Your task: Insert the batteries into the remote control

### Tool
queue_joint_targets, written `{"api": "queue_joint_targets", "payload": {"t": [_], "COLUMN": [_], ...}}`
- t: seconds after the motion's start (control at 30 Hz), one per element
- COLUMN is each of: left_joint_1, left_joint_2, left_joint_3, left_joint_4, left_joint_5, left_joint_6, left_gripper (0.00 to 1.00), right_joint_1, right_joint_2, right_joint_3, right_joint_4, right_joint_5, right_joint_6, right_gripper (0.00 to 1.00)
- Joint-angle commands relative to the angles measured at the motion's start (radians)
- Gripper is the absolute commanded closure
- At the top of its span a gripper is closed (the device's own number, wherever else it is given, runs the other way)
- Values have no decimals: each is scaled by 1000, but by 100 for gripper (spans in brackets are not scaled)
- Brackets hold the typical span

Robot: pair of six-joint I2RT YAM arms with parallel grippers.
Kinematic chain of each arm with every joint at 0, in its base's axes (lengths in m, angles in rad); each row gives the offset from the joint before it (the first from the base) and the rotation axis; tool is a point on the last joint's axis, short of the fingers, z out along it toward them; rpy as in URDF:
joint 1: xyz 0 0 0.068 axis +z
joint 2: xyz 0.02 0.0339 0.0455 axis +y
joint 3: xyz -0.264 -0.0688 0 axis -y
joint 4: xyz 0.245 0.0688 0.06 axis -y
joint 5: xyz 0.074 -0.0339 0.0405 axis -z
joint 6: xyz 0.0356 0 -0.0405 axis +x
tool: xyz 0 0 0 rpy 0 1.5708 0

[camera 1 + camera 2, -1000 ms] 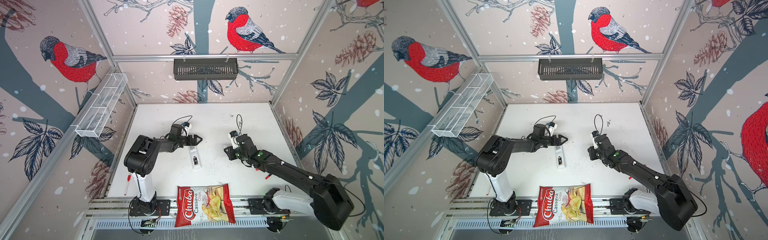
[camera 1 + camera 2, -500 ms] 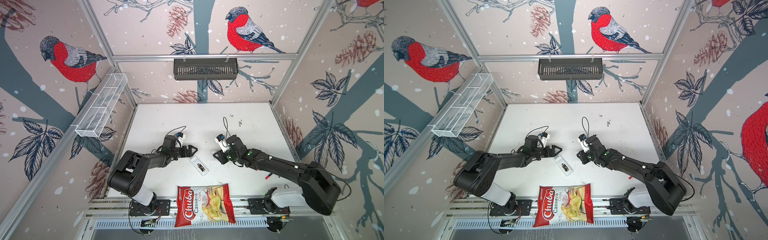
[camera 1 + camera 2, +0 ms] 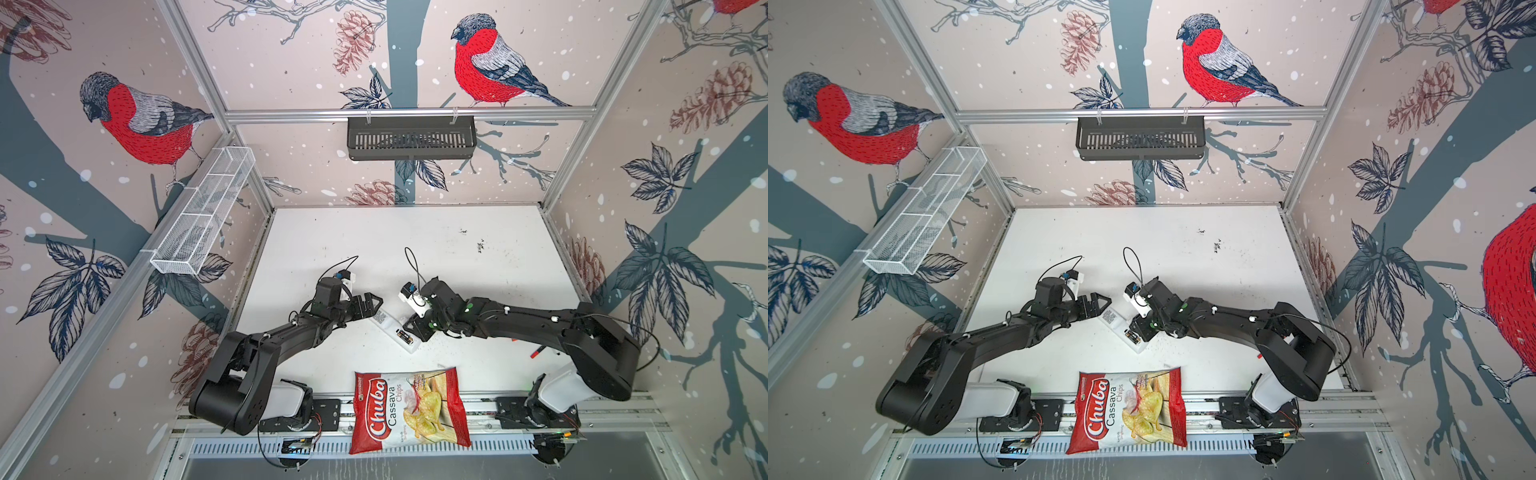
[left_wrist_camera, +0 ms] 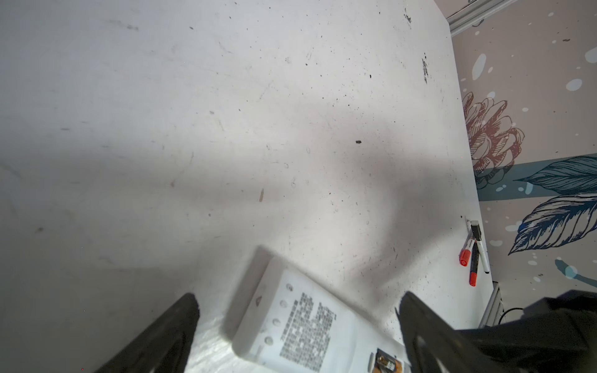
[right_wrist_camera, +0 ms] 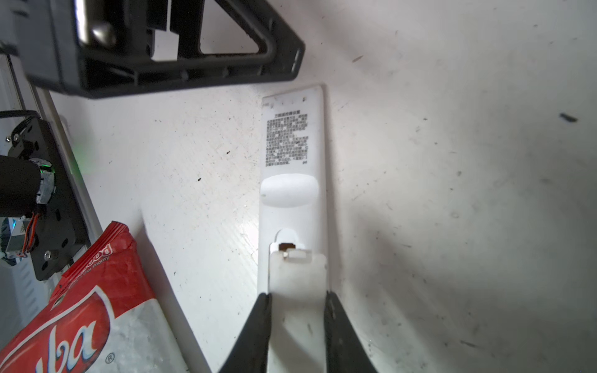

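Remote control [image 3: 388, 325], scuffed table [image 3: 415, 249], bird-print walls [image 3: 291, 62], left gripper [image 4: 297, 298] spread, right gripper [image 5: 296, 294] clamping cover [image 5: 297, 274]

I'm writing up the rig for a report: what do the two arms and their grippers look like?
The left arm and right arm are matte black, with chunky joints and white base housings. The left gripper and right gripper have black tapered fingers. Each wrist carries a white camera module and a looping black cable.
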Motion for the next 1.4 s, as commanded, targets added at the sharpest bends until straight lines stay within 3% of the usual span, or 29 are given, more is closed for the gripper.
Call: {"api": "queue_joint_targets", "payload": {"t": [0.0,0.5,1.37], "left_joint_1": [4,20,24], "left_joint_2": [-39,-117,-87], "left_joint_3": [20,44,56], "left_joint_4": [-84,-176,-170], "left_joint_5": [-44,-66,-37], "left_joint_6": [8,29,44], "left_gripper": [3,3,3], "right_joint_1": [20,79,128], "right_joint_2": [32,96,53], "right_joint_3": [24,47,15], "right_joint_4": [-4,10,6], "right_joint_5": [43,177,230], "right_joint_6": [-10,-21,44], "right_gripper": [74,75,75]}}
